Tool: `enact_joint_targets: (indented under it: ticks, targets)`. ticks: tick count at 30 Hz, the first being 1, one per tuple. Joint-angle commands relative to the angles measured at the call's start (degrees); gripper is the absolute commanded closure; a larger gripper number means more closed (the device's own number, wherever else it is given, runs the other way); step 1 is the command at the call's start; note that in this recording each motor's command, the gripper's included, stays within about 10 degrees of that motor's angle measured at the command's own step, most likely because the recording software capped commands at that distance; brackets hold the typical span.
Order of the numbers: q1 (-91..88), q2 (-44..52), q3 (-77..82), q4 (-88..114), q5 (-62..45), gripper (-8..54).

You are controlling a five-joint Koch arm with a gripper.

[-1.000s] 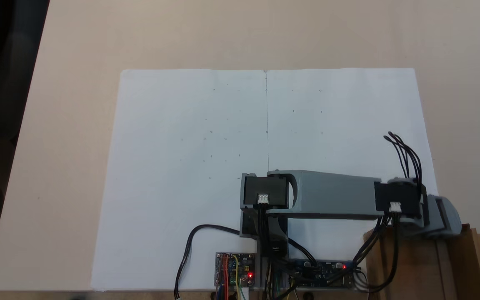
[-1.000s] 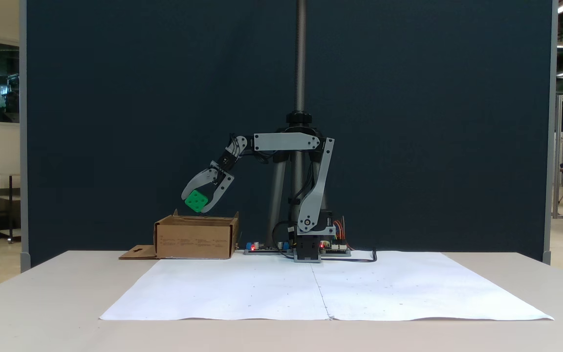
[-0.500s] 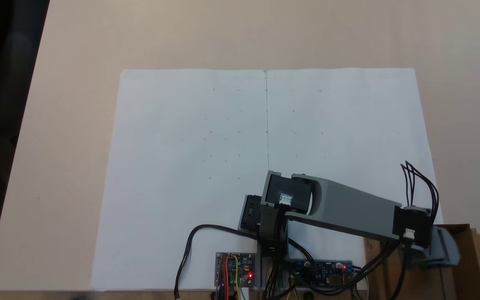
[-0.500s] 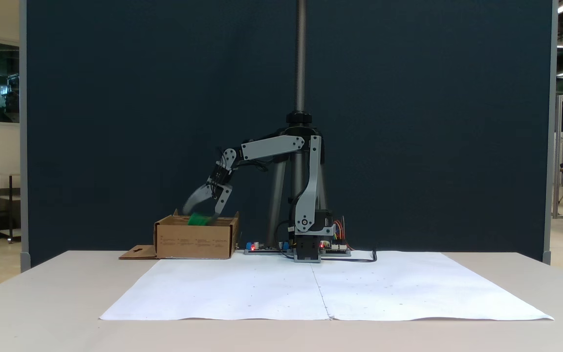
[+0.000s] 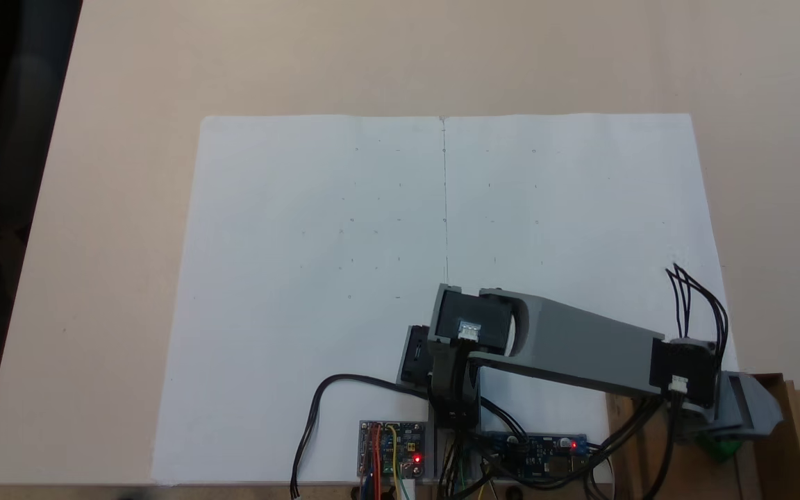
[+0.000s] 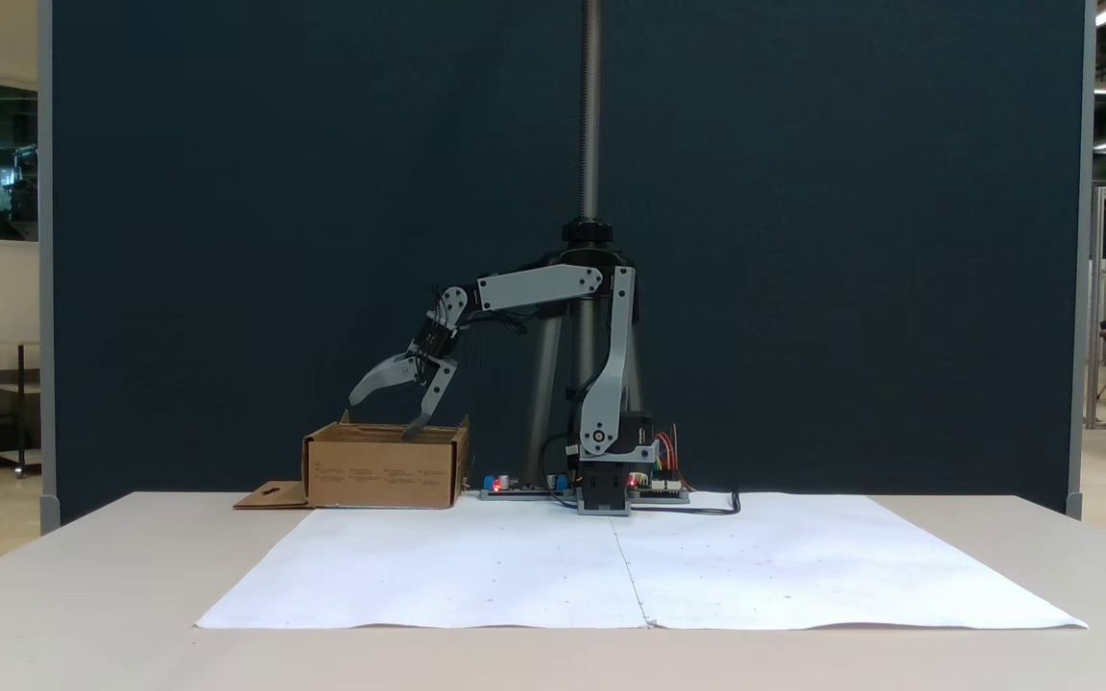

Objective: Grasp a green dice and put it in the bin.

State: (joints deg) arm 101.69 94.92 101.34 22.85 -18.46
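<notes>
Hovering just above the box (image 6: 383, 467), with jaws spread wide and nothing between them: gripper (image 6: 382, 418). Seen from the front, one jaw tip dips to the box's top edge near its right end; the other jaw arcs out over the box's left half, clear of the rim.

Lying inside the box, seen from above: green dice (image 5: 721, 446), partly covered by the grey wrist housing, near the box's far wall and toward the flap side. Hidden behind the box's front wall in the front camera.

Standing beyond the white paper sheet (image 5: 372, 278), at its corner: box (image 5: 764, 458), flap with hang-hole folded outward, away from the arm.

Reaching from the base toward the box: grey arm (image 5: 580, 344), upper link raised, forearm sloping down to the box. Lit red beside the base, away from the box: circuit board (image 5: 392, 448).
</notes>
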Motion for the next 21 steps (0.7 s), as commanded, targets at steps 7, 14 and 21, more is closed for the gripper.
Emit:
enact_joint_targets:
  ticks: [7, 14, 21]
  targets:
    - [-15.2, 12.3, -1.4, -0.7, 0.4, 2.5]
    - [-36.4, 16.4, -1.1, -1.0, 13.3, 2.3]
    - [-58.4, 20.0, -1.1, -1.2, 23.7, 2.1]
